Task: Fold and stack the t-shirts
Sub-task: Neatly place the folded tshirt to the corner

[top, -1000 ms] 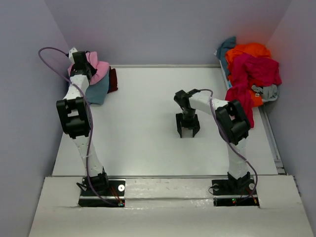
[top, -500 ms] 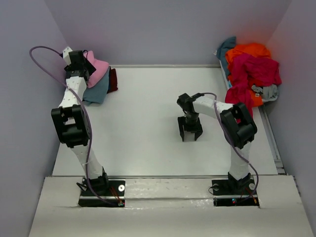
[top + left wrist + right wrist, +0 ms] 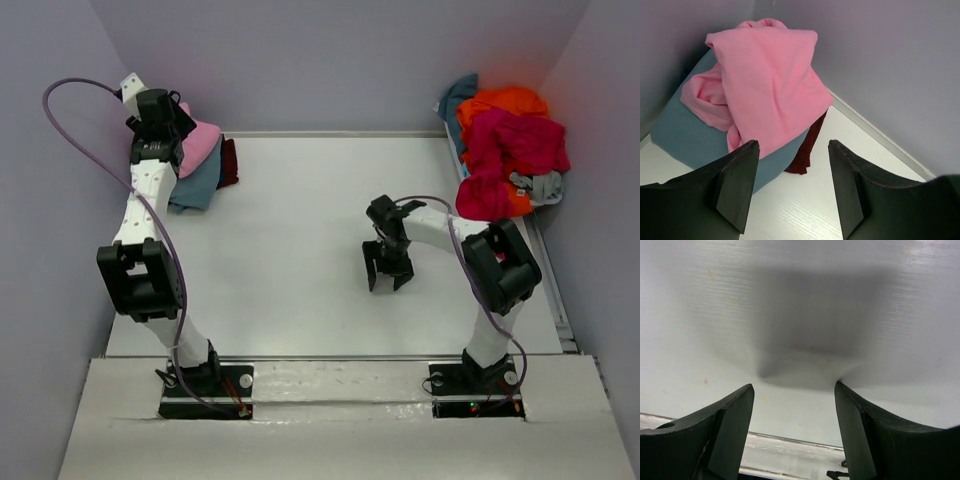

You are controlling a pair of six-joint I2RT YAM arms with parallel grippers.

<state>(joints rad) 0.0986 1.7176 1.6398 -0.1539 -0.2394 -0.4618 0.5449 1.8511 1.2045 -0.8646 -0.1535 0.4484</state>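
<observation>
A light pink t-shirt (image 3: pixel 204 141) lies crumpled on a folded dusty teal-blue t-shirt (image 3: pixel 198 183) at the table's far left, with a dark maroon cloth (image 3: pixel 229 163) under them. In the left wrist view the pink shirt (image 3: pixel 765 75) sits on the blue one (image 3: pixel 685 130), with the maroon cloth (image 3: pixel 807 145) beside them. My left gripper (image 3: pixel 160 125) hangs above the stack, open and empty (image 3: pixel 792 192). My right gripper (image 3: pixel 388 272) is open and empty over bare table (image 3: pixel 795 435). A heap of orange (image 3: pixel 503 103), crimson-magenta (image 3: pixel 515 140), teal (image 3: pixel 457 95) and grey (image 3: pixel 545 185) shirts lies far right.
Purple-grey walls enclose the table at the back and both sides. A raised rail (image 3: pixel 548 270) runs along the table's right edge. The white table (image 3: pixel 290 250) lies between the stack and the heap. Both arm bases stand on the near ledge (image 3: pixel 330 385).
My left gripper has risen and drawn back toward the left wall, off the pink shirt. My right gripper has moved nearer and slightly right over the bare table.
</observation>
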